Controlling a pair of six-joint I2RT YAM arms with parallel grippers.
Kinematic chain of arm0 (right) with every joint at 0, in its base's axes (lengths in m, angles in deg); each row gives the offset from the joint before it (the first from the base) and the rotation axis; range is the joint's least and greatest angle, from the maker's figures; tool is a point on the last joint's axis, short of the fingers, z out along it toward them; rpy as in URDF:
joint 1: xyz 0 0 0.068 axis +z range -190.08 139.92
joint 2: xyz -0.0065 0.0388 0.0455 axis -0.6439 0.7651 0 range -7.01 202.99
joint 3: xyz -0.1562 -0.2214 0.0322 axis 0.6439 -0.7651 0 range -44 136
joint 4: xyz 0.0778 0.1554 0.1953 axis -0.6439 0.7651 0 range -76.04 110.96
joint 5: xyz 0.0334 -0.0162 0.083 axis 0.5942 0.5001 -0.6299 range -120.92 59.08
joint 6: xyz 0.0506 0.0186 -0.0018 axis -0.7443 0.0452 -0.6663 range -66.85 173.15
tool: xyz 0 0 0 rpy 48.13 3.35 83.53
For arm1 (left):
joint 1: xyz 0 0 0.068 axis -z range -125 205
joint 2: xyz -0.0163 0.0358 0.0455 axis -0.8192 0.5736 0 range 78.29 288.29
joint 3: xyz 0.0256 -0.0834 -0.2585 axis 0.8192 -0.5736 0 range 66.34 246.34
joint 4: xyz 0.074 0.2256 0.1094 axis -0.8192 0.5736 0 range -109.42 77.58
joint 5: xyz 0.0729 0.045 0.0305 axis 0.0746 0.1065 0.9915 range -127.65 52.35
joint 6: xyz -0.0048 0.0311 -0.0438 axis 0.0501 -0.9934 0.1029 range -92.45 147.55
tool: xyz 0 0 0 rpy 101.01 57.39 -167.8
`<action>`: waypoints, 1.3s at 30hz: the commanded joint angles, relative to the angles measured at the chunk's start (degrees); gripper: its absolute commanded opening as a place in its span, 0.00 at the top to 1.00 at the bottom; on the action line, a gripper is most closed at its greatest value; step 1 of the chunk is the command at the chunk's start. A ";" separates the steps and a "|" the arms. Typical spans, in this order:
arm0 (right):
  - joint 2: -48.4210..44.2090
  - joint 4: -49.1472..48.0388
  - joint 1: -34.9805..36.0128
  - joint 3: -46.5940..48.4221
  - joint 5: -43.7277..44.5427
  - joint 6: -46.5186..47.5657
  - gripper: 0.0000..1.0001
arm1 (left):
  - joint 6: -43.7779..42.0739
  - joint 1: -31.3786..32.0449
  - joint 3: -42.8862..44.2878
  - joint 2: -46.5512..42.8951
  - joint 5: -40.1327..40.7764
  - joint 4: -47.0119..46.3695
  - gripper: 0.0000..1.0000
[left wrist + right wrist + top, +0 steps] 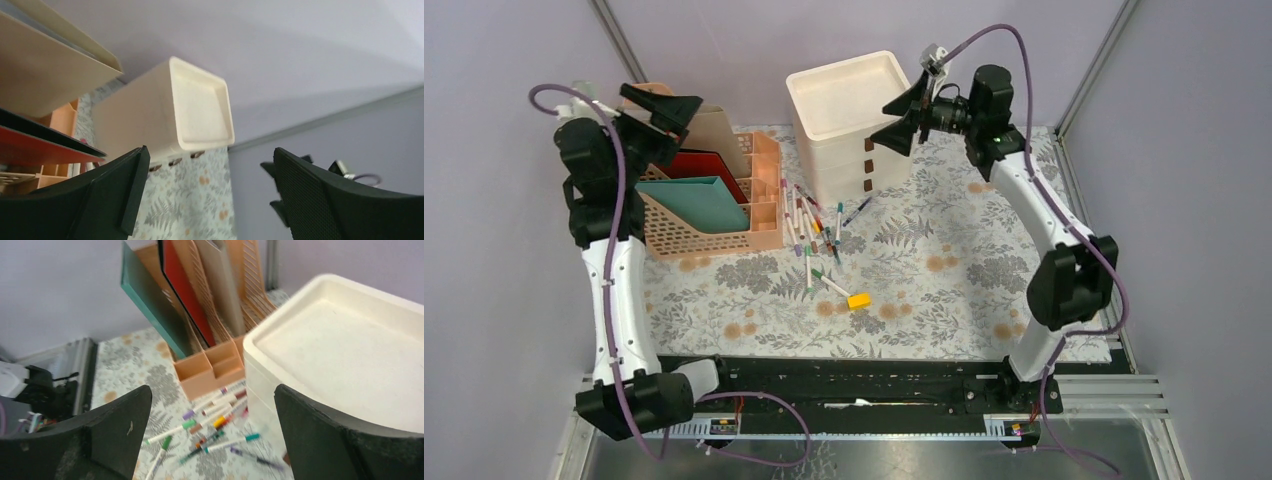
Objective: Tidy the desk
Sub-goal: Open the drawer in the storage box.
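- The desk (944, 300) lay across the middle of the top view. Its leaf-printed cloth was bare from 2 round to 5 o'clock.
- The left gripper (669, 115) hung high at 10 o'clock with its jaws wide and nothing between them. The right gripper (906, 115) hung at 12 to 1 o'clock, just as wide and just as empty.
- The loose markers (809, 225) lay fanned just left of centre, with a yellow block (858, 300) apart from them toward 6 o'clock. Reaching for the cream unit's drawer handles looked like the step in hand.
- To do it well, the right arm needed to come in level at a single drawer handle on the front of the cream unit. The fingers should close on the handle.
- The pile was hemmed in by the peach organizer (714, 225) at 9 to 10 o'clock and the cream drawer unit (849, 100) at 12 o'clock, so both sides were tight.
- The folders (694, 200) leaned up under the left gripper, so a descent there risked clipping them.
- Free room lay toward 3 to 5 o'clock, and the black rail (844, 375) bounded the desk at 6 o'clock.
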 commanded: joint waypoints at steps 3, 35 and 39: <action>-12.00 26.45 -0.22 -7.12 16.28 20.96 0.01 | -15.52 15.40 1.82 -1.18 5.65 -3.00 0.01; -1.56 -3.22 10.00 -17.86 58.17 -3.34 0.42 | -19.04 37.22 -29.58 -31.08 40.45 -2.86 0.01; 0.31 -3.56 10.58 -16.12 58.84 -4.42 0.44 | -16.45 37.18 -31.61 -33.74 41.47 -1.97 0.01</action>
